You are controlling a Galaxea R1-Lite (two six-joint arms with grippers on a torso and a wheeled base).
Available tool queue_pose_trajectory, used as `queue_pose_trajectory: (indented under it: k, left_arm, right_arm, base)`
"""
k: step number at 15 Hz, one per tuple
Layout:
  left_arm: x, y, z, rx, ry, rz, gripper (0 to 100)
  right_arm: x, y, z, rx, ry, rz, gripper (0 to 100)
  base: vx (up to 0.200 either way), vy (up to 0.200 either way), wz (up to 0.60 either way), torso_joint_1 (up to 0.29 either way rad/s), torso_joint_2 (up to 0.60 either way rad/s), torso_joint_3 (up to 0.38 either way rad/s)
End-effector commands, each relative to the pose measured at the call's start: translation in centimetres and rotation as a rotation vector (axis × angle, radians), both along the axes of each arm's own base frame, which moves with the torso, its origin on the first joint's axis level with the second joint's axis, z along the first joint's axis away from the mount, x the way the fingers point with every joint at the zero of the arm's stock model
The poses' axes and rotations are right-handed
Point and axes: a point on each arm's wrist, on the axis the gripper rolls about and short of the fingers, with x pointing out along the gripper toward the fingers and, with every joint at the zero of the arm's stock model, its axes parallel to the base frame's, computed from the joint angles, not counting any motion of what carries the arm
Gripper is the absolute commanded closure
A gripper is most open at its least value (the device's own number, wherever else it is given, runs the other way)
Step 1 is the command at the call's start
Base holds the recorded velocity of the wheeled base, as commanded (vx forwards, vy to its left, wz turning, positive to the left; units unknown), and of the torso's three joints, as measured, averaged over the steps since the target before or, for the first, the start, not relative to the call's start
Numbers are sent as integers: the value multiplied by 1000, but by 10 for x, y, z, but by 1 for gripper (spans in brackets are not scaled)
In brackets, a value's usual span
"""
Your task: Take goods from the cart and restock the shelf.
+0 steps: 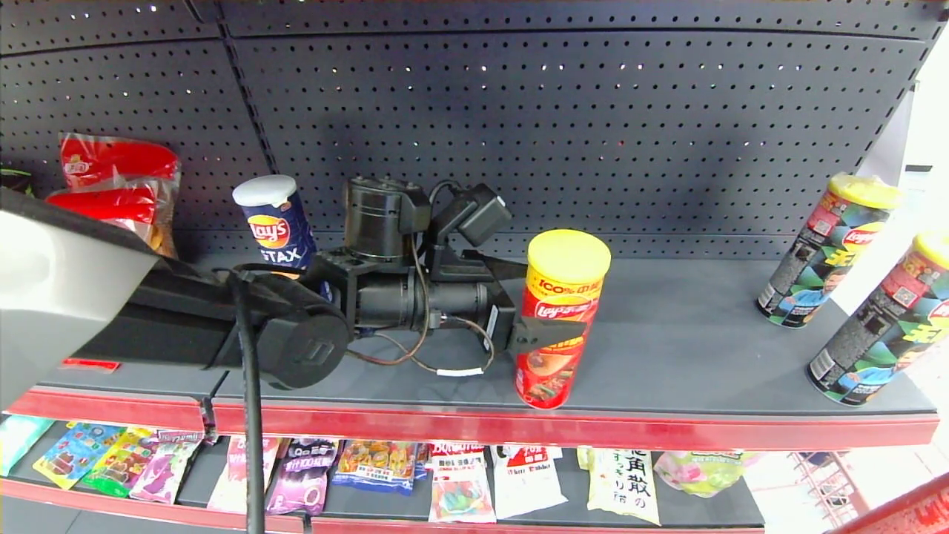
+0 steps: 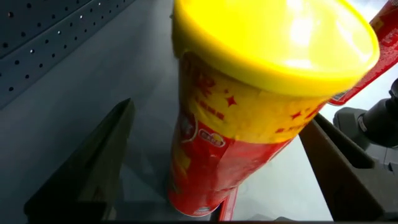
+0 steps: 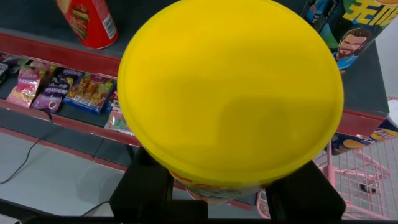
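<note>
One red can (image 1: 562, 311) (upright) within left pincer (image 2: 214, 180); yellow-lidded can (image 3: 230, 87), right pincer (image 3: 227, 194)

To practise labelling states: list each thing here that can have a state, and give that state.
left gripper, open around the red can
red can, upright, lid on
right gripper, shut on yellow-lidded can
yellow-lidded can, held, lid on
blue can, lid on

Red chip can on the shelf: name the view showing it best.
Head view: the whole red can stands upright on the shelf. The left wrist view catches its lid and side close up between the open left tool; the right wrist view, just its lower part.
</note>
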Motion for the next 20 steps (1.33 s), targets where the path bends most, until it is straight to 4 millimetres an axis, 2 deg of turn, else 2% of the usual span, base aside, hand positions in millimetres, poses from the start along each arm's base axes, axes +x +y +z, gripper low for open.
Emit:
queue_pose_trajectory:
  k: [1,2,7,10,12,14,16,18,20]
  left_arm:
    - [0,1,0,3,-3,15,0]
    - [0,1,0,3,-3,15,0]
    - [-21,44,3,35,9,76,0]
    - [-33,58,9,33,6,99,0]
    - [-62,90,20,35,-11,194,0]
    - [-96,114,29,58,-58,410,0]
    - [-131,140,33,41,-79,595,0]
    - [-154,156,30,47,-93,683,0]
    - [-198,187,33,89,-108,835,0]
  right_arm:
    - [0,0,0,0,0,1,100]
    - [0,0,0,0,0,1,100]
    - [-3,0,-3,0,-6,1,100]
    - [-2,0,-3,0,-5,9,100]
    - [-1,0,-4,-1,4,20,100]
    - [-2,0,-6,-6,6,24,100]
    - [-2,0,-8,-6,11,27,100]
    - [-1,0,-8,-7,15,41,100]
    - [0,0,-8,-8,17,58,100]
  base:
    - [0,0,0,0,0,0]
    - [0,0,0,0,0,0]
    - [0,0,0,0,0,0]
    - [0,0,0,0,0,0]
    - [0,0,0,0,0,0]
    - [0,0,0,0,0,0]
    - [0,0,0,0,0,0]
    - [0,0,0,0,0,0]
    - [0,0,0,0,0,0]
